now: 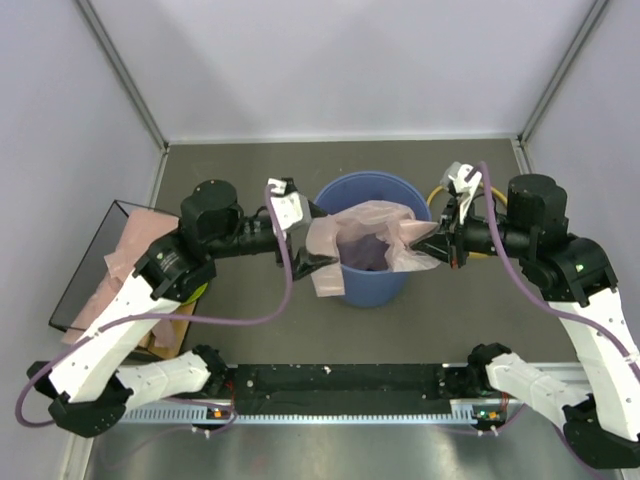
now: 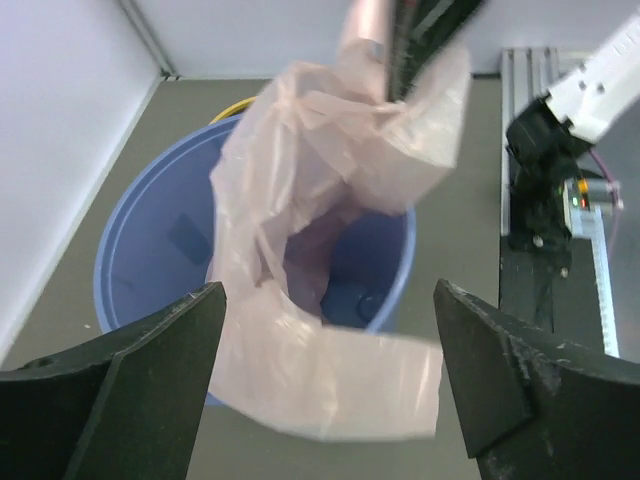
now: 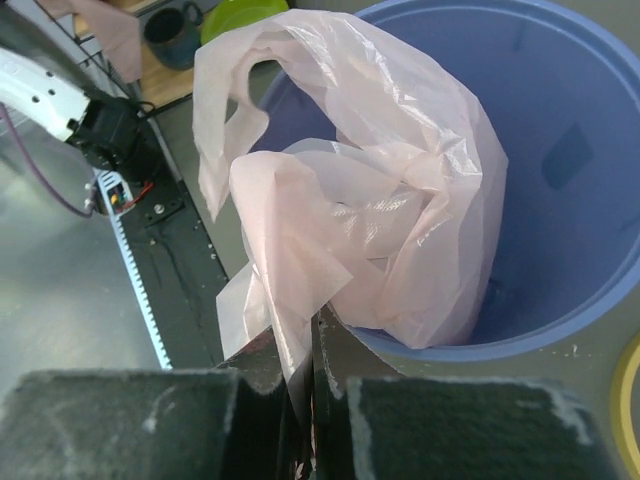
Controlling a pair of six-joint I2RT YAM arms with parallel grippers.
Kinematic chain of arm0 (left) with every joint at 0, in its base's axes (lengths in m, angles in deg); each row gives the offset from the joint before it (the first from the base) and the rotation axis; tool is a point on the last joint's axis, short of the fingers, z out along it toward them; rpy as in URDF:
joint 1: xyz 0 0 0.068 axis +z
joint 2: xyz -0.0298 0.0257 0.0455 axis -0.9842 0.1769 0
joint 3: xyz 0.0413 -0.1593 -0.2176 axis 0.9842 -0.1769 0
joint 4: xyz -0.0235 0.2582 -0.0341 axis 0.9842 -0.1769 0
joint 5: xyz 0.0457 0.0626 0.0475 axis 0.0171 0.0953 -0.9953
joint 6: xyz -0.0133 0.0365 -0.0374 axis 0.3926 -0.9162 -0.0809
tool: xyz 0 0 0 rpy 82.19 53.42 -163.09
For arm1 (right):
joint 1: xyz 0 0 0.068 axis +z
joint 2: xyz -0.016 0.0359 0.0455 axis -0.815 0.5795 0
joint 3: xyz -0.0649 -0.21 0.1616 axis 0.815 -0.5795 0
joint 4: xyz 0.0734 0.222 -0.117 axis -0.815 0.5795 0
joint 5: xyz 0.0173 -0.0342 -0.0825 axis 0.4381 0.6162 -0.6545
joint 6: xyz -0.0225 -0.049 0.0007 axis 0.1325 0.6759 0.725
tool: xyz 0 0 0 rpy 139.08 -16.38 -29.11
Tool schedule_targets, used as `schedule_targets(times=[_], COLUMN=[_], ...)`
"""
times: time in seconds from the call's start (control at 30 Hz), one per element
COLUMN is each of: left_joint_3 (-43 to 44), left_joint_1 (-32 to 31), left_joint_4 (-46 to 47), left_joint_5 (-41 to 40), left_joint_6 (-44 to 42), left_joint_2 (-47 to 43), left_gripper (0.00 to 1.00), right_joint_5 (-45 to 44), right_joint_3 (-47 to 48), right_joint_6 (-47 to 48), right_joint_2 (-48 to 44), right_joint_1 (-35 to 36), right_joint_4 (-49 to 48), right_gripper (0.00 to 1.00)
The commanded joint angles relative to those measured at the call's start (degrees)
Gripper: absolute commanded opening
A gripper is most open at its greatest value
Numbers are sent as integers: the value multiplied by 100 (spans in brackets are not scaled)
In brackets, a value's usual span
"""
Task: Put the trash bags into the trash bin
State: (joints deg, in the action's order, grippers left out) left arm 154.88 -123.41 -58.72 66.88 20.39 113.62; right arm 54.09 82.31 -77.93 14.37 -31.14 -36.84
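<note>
The blue trash bin (image 1: 375, 285) stands at the table's middle. One pale pink trash bag (image 1: 362, 232) is draped into it, with a flap hanging over the near-left rim. My right gripper (image 1: 432, 243) is shut on the bag's right edge at the bin's right rim; in the right wrist view the film (image 3: 400, 200) runs down between the closed jaws (image 3: 315, 335) above the bin (image 3: 580, 150). My left gripper (image 1: 318, 247) is open at the bin's left rim. In the left wrist view its jaws (image 2: 330, 300) stand wide apart with the bag (image 2: 330, 190) and bin (image 2: 150, 250) beyond them.
A clear tray (image 1: 88, 262) at the left edge holds more pink bags (image 1: 135, 245). A green bowl (image 3: 245, 15) and dark mug (image 3: 175, 35) sit beside it. A yellow ring (image 1: 437, 200) lies behind the bin's right side. A black rail (image 1: 340, 380) runs along the near edge.
</note>
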Motion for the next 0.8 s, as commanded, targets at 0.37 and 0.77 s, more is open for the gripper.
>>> schedule_targets(times=[0.37, 0.77], left_joint_3=[293, 328], left_joint_1=[-36, -9], left_joint_4=[659, -817], left_joint_5=[-908, 101], left_joint_6=[1081, 474], left_joint_2=[1001, 825], left_gripper=[9, 0], right_joint_5=[20, -1132], right_joint_3=[212, 739], right_joint_6=[-6, -429], right_joint_2=[-158, -53], right_joint_1=[-59, -76], right_joint_4=[519, 607], right_gripper=[21, 36])
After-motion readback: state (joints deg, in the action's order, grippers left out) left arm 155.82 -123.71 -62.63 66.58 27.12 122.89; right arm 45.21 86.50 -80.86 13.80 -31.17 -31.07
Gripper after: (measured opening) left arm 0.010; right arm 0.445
